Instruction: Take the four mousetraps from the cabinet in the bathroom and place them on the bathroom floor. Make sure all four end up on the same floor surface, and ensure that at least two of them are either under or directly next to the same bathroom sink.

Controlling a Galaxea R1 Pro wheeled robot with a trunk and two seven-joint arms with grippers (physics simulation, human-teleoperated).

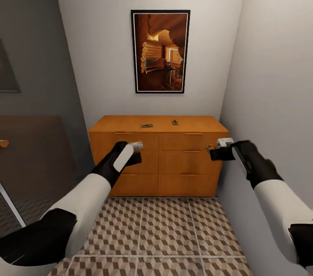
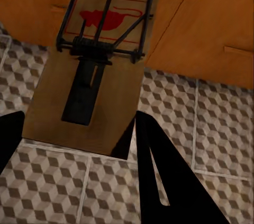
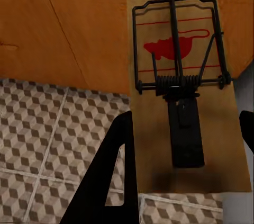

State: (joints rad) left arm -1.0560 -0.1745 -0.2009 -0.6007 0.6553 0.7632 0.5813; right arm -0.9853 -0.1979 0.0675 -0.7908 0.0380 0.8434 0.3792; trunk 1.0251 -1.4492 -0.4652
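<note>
The orange-brown cabinet (image 1: 158,161) stands against the far wall, all drawers closed. Two mousetraps (image 1: 147,126) (image 1: 174,122) lie on its top. My left gripper (image 1: 135,148) hovers in front of the upper left drawer, shut on a third mousetrap (image 2: 95,60), a flat wooden board with a black wire spring and red print. My right gripper (image 1: 216,151) hangs at the cabinet's right front corner, shut on a fourth mousetrap (image 3: 185,86). Both held traps hang above the cube-patterned bathroom floor (image 1: 165,232).
A framed picture (image 1: 160,51) hangs above the cabinet. A grey wall (image 1: 274,93) runs close along the right, and a dark reflective panel (image 1: 34,106) lines the left. The tiled strip between them is narrow.
</note>
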